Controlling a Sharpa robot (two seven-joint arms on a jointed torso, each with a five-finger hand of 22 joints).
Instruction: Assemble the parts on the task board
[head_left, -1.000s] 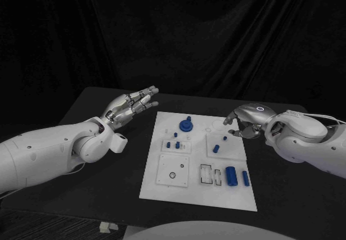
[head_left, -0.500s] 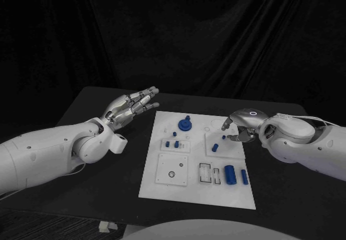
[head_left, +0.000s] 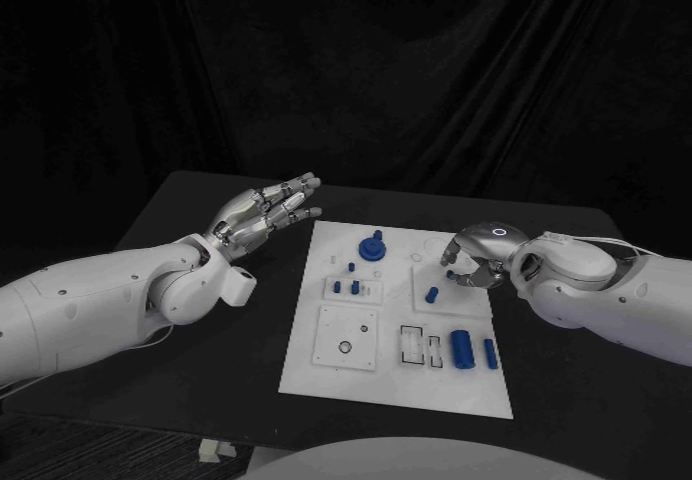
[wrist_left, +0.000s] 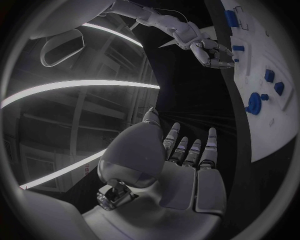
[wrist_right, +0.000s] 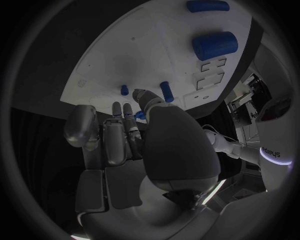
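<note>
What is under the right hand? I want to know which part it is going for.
The right hand hovers over the task board's far right area. A small blue peg stands near its fingertips, and something small and blue shows between the fingers. Whether it is held is unclear.

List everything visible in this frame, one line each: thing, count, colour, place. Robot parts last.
Table: one, black, under everything.
Task board: one, white, middle of the table.
Knob: one, blue, round, at the board's far end.
Small pegs: several, blue, left of the board's centre, near its far half.
Large cylinder: one, blue, lying at the board's near right.
Thin cylinder: one, blue, right of the large cylinder.
Left hand: silver, fingers spread, left of the board, holding nothing.
Right hand: silver, fingers curled over the board's right side; whether it holds a part cannot be told.
</note>
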